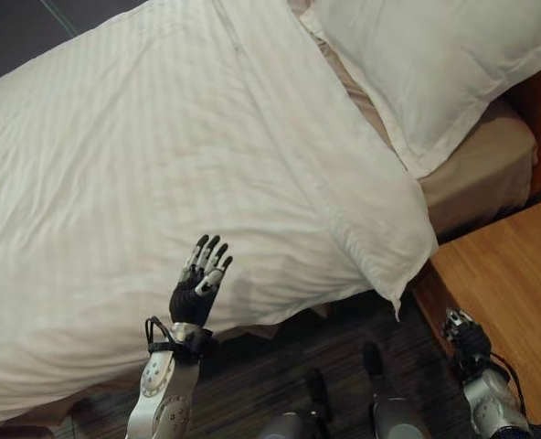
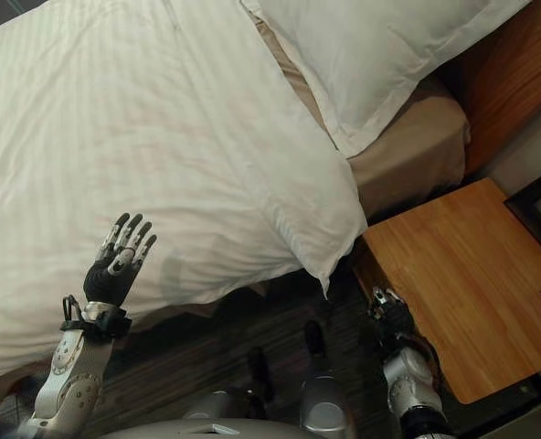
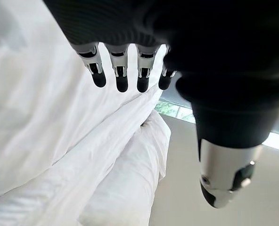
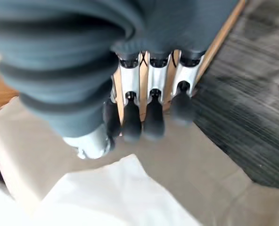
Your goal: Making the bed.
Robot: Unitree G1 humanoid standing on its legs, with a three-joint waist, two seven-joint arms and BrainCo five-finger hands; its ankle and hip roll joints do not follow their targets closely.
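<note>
Left hand point(image 1: 197, 283) hovers with straight fingers over the duvet point(image 1: 161, 165), empty; right hand point(image 2: 391, 320) nearly closed, beside the nightstand point(image 2: 462, 274).

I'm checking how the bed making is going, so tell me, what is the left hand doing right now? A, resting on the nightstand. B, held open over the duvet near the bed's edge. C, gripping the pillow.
B: the left hand has straight, spread fingers and holds nothing, poised over the white duvet near the bed's edge.
</note>
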